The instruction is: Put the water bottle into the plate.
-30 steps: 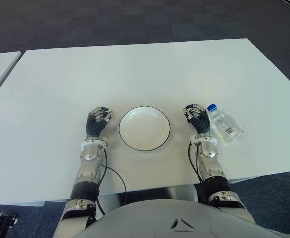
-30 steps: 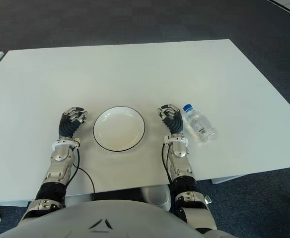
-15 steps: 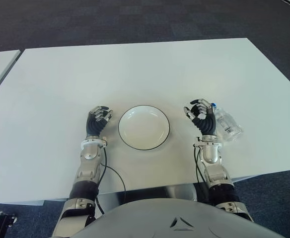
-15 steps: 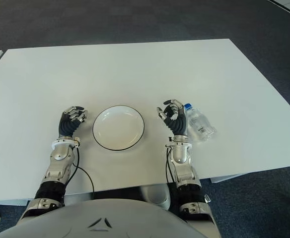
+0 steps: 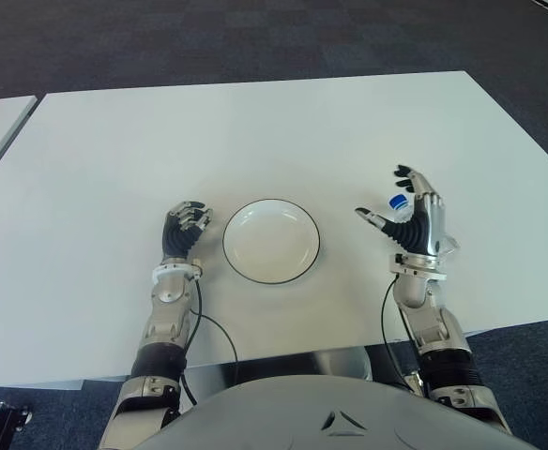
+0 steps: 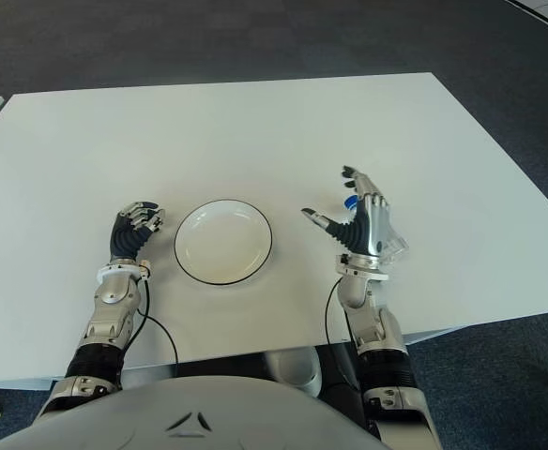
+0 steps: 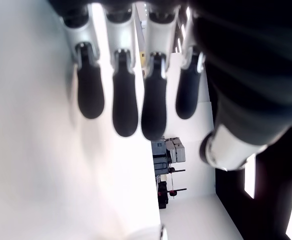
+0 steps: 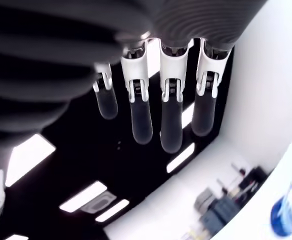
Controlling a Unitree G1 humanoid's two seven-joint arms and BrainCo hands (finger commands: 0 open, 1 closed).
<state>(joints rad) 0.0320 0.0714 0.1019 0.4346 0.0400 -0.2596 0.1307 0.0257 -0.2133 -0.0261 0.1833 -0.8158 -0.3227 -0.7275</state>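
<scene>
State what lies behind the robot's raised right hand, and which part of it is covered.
Behind the open right hand lies the water bottle on the table. Only its blue cap and a clear edge show; the hand covers the rest.

Bright, even overhead light on the white surface [image 5: 255,131]; shadows faint and soft; both wrist views blurred at close range, ceiling lights glaring.

Right hand [image 8: 156,110] spread wide, holding nothing.
Four dark-tipped fingers [image 8: 170,127] extend straight from white knuckles; the water bottle's blue cap [image 8: 284,215] shows well apart from them, at the frame's corner.
</scene>
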